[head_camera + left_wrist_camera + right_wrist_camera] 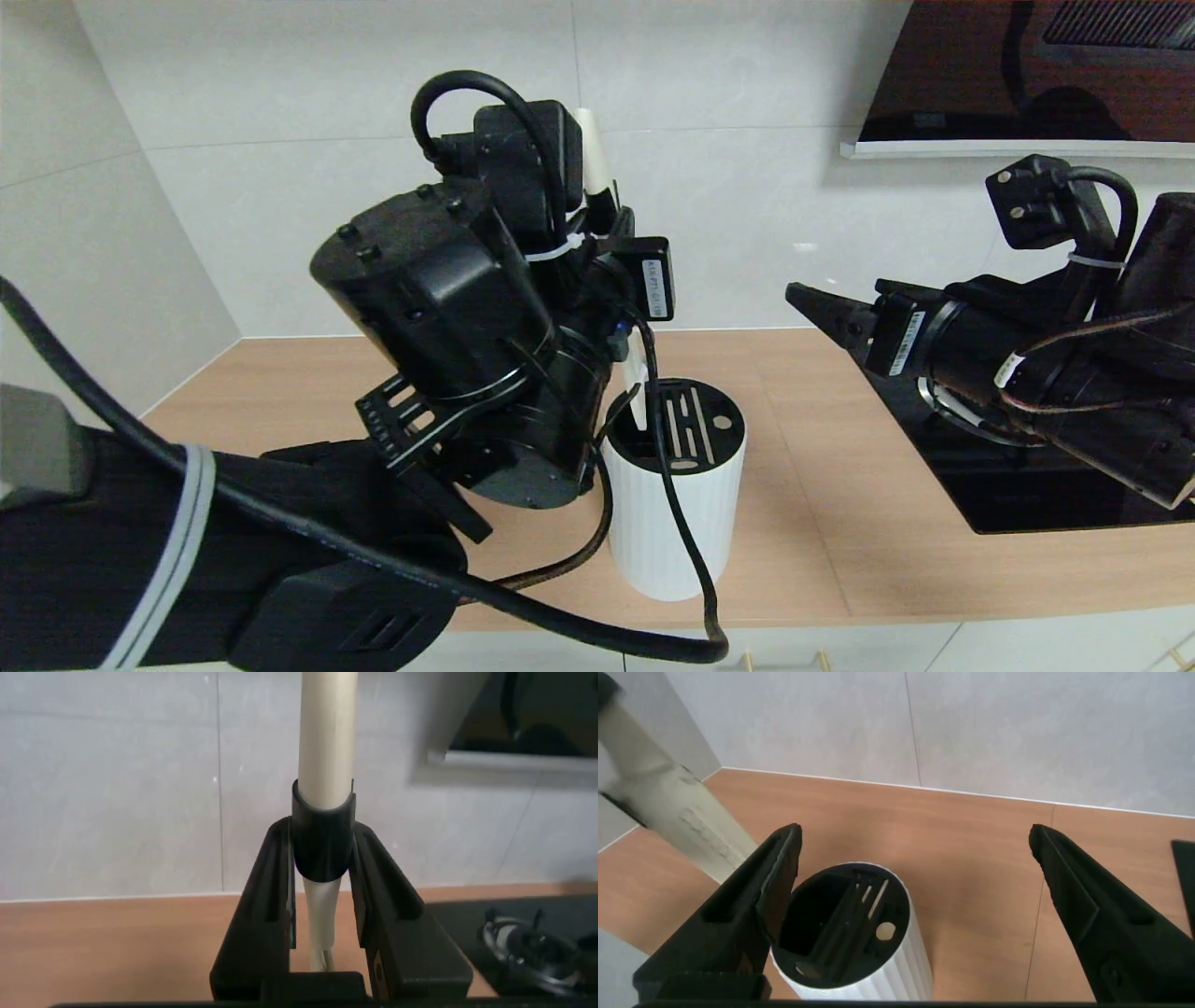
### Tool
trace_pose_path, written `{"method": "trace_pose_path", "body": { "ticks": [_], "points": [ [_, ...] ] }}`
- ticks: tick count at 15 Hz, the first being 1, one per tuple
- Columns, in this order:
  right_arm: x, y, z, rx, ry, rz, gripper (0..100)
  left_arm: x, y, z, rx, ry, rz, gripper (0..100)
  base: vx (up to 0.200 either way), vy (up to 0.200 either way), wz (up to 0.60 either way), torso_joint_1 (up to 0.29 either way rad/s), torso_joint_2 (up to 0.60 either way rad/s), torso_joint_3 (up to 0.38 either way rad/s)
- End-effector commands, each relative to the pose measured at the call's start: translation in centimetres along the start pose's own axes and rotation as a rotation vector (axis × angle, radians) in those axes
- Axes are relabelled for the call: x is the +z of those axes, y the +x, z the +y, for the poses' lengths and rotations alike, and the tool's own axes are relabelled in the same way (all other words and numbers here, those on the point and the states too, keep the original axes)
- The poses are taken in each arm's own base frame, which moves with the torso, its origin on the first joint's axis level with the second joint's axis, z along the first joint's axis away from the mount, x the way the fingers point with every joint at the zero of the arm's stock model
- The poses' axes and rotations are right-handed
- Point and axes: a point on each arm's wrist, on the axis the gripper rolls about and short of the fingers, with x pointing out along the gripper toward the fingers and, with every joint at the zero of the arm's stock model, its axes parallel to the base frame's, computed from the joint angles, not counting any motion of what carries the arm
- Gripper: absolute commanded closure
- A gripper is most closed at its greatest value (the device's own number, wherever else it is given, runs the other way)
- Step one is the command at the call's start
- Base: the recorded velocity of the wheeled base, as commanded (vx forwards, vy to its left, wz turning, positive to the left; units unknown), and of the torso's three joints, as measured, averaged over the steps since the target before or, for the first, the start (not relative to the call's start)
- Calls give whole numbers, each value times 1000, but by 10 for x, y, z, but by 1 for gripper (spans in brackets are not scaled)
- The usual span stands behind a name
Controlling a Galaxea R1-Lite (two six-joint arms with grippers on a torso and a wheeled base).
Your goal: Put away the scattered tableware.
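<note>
My left gripper (322,887) is shut on a knife with a cream handle (327,737) and a black collar, held upright. In the head view the handle (591,149) sticks up above the left wrist, and the pale blade (638,387) points down, its lower end at the black slotted top of a white ribbed holder (677,504). The right wrist view shows the blade (673,812) slanting toward the holder (850,943). My right gripper (915,896) is open and holds nothing. It hovers to the right of the holder (831,317), over the cooktop's edge.
The holder stands on a wooden countertop (822,523) near its front edge. A black cooktop (980,485) is set into the counter on the right, with a burner (533,947) on it. A dark range hood (1027,75) hangs above. Tiled walls close off the back and the left.
</note>
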Motion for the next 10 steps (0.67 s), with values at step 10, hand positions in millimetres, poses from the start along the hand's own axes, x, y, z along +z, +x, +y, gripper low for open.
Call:
{"method": "trace_pose_path", "body": {
  "ticks": [10],
  "points": [
    [-3,0,0,-3,-4,11,0,-32,8,-9,-5,15,55,100,0,0,0,0,0,0]
  ]
}}
